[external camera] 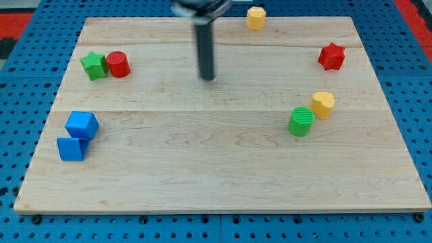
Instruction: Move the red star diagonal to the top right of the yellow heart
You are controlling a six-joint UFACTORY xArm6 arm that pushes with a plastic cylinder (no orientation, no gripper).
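End effector, my tip [208,78], well left of red star [331,56]

Looks like a robotics lab bench to me. I'm working over a pale wooden board [223,169] laid on a blue perforated base [27,67] with a regular grid of holes, showing on all sides of the board. Past the board's top corners, bits of red surface [412,10]. On the board only small coloured plastic blocks, e.g. a red star [331,56] near its right edge. My tip [208,77] hangs over the board's upper middle. No household stuff visible.
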